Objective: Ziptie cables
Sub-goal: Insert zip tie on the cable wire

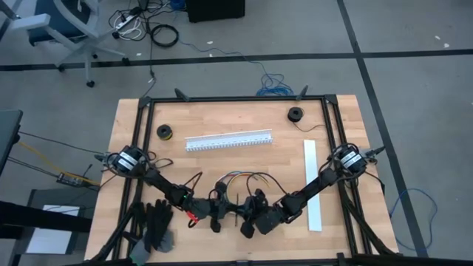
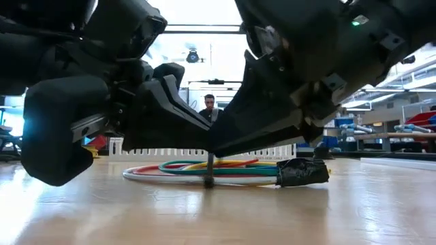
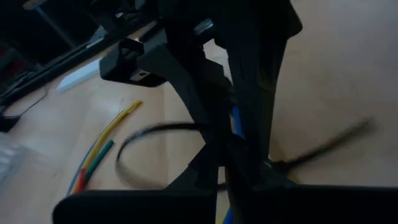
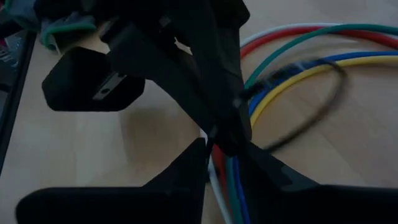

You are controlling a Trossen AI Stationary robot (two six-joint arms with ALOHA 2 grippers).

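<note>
High view first, working across: my left hand (image 1: 198, 213) is held low over the middle of the table's near half, clenched tight. Can't honestly tell from any view whether it's pinching the zip tie (image 3: 146, 134) or only closed beside it. That black tie shows in my left wrist view as a blurry loop curling around next to the fingers, which is presumably why the hand sits so low and close.

Middle: the cables (image 1: 242, 179), a red, green, blue, yellow and white bundle, lie looped on the wood between my two hands, with a dark plug end (image 2: 302, 172) resting on the table. Keeping them bunched gives the tie one bundle to circle.

Right side: my right hand (image 1: 255, 220) is just beside the left, nearly touching it. Its fingers look close together, but whether they're grasping anything, I can't tell.
</note>
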